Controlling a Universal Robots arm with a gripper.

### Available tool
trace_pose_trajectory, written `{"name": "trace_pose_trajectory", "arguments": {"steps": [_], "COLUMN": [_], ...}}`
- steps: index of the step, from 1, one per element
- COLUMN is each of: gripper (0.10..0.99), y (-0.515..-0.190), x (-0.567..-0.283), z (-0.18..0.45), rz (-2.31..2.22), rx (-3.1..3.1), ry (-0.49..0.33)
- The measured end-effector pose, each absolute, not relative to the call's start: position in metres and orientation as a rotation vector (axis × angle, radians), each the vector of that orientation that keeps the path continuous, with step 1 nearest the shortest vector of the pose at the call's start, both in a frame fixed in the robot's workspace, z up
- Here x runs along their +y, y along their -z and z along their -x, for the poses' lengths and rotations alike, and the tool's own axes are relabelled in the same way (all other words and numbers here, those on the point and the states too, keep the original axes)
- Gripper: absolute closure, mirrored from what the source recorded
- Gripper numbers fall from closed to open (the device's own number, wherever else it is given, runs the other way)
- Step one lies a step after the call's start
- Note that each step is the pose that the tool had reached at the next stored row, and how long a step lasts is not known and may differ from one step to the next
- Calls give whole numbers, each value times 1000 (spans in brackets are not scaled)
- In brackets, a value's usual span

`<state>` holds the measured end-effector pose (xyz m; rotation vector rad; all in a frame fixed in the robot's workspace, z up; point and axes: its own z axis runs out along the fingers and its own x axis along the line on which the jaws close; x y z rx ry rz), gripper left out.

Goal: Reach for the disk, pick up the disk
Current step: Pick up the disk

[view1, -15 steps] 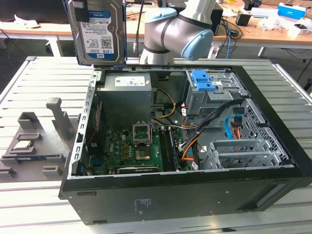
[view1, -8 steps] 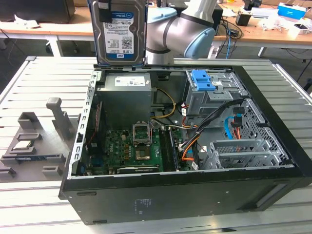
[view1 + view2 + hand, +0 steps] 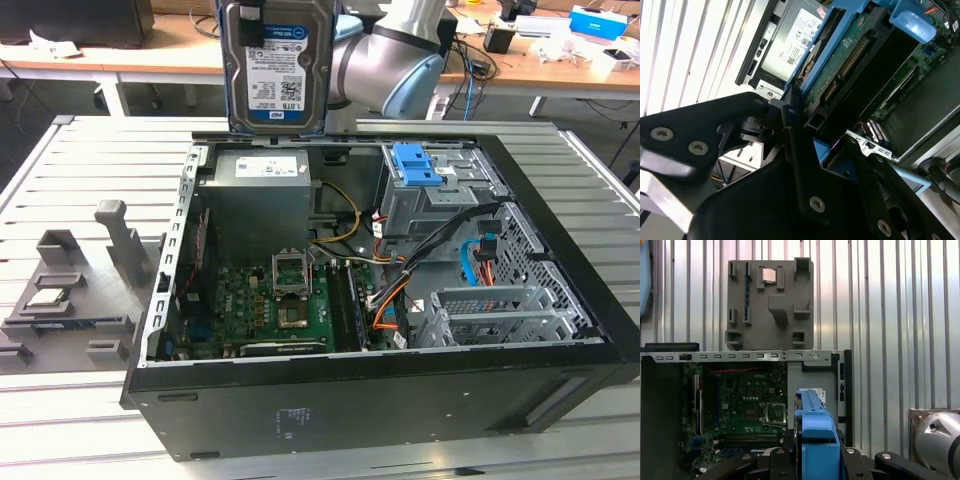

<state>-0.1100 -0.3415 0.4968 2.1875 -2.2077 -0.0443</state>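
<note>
Black matte tool (image 3: 795, 125) jaws are clamped on the disk (image 3: 277, 65), a flat silver-black rectangle with blue plastic rails, held upright above the open computer case (image 3: 370, 400). Beyond, a ribbed metal bench (image 3: 80, 170) carries a grey fixture tray (image 3: 70, 300); the disk's top edge is cut off.

Held upright in the air above the open computer case (image 3: 400, 380), clear of it: the disk (image 3: 277, 62), a flat rectangular hard drive, silver-black metal, white-and-blue label with barcodes facing the exterior view. Blue plastic rails along both long edges. Seen edge-on in the first wrist view (image 3: 816, 440), blue rail foremost, clamped between the black fingers (image 3: 782, 460). In the second wrist view (image 3: 850, 55), green circuit-board underside and connector row exposed, tilted, framed by the blue rails.
</note>
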Motion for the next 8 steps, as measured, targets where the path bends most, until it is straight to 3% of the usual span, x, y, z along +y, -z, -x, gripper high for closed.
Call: {"name": "trace_pose_trajectory", "arguments": {"steps": [8], "gripper": [718], "y": [-497], "x": [-341], "z": [76], "rz": [-2187], "rx": [-2207], "ry": [45]}}
